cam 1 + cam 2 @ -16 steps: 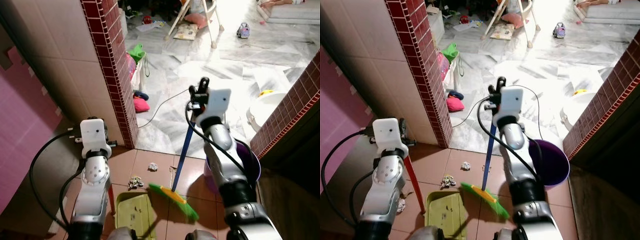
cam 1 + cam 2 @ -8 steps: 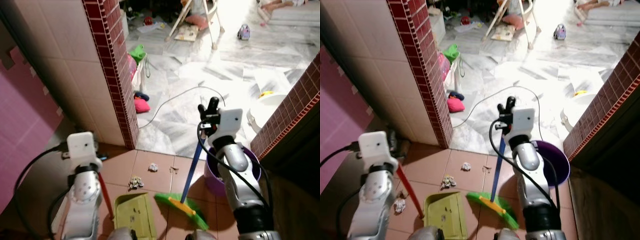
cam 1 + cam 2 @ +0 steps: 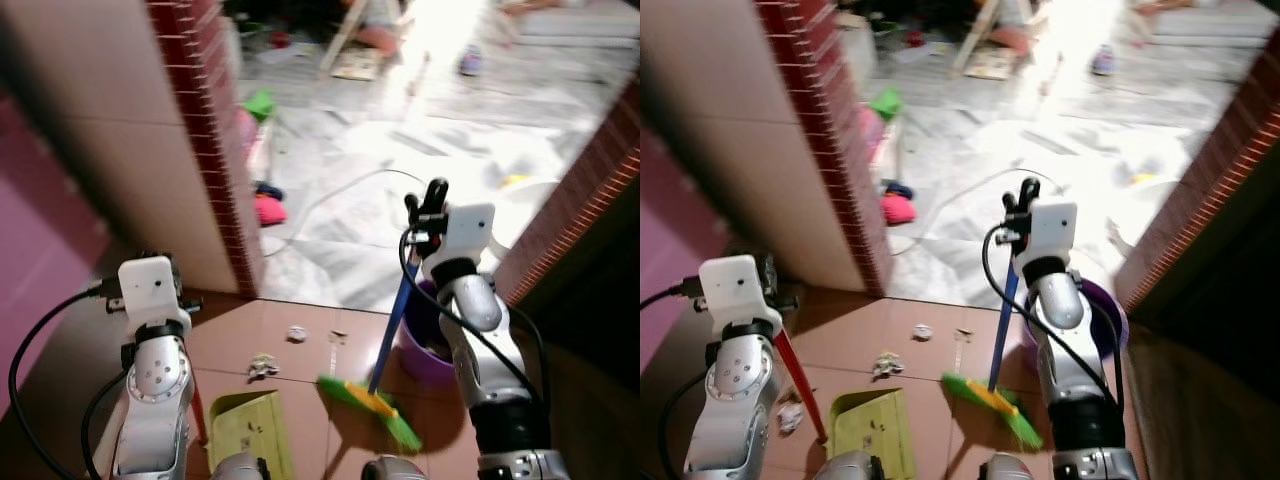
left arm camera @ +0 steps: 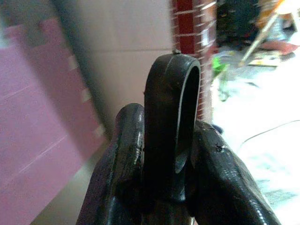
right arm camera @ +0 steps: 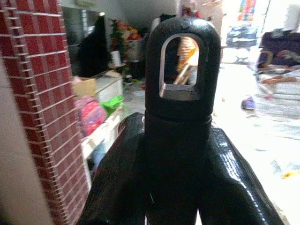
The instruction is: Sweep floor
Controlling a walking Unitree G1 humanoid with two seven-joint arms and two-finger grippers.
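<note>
Broom [image 3: 992,392] sweeping, unfinished.
Right gripper [image 3: 1023,192] is clenching its blue handle; left gripper [image 4: 161,159] is grasping the dustpan [image 3: 872,430] handle; paper scraps [image 3: 885,365] are lying ahead of the bristles.

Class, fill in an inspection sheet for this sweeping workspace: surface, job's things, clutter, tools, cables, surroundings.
Surface: terracotta tile floor, meeting marble beyond.
Job's things: green broom with blue handle; green dustpan with red handle; paper scraps lying ahead of the dustpan.
Clutter: purple bucket behind the broom; toys and a pink item farther off.
Tools: left tool shut on the dustpan handle's top; right tool shut on the broom handle's top.
Cables: cord across the marble.
Surroundings: red brick pillar.
</note>
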